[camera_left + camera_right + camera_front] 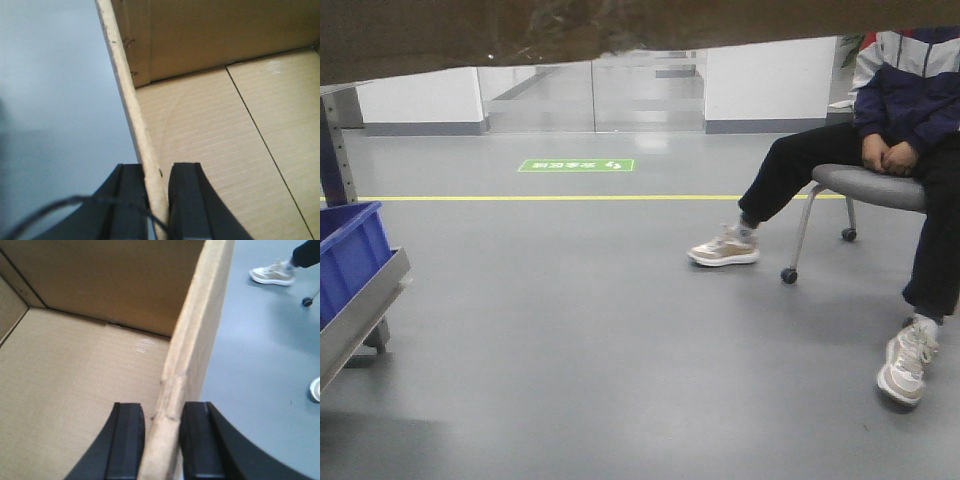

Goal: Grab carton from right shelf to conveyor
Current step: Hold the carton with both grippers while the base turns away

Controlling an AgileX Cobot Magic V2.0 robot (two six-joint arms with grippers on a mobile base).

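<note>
The large plain brown corrugated cardboard carton point(215, 150) hung open-topped in the air over the smooth grey floor point(580, 330), carried between both arms. In the front view its brown underside filled the top edge. The left gripper point(156, 175) had its black fingers point(131, 190) clamped on one upright side wall, one inside and one outside. The right gripper point(162, 417) pinched the opposite wall the same way.

Judging from this, the pick was done and the carton was off any shelf. What remained was to reach the conveyor, which appeared in no view, and set the carton down.

No print showed on the cardboard. A green floor sign point(576, 165) carried white characters too small to read, just beyond a yellow line point(520, 198). At the left stood a grey metal rack point(360, 310) with a blue plastic bin point(350, 255). A seated person point(900, 110) occupied a grey wheeled stool point(870, 185) at the right.
</note>
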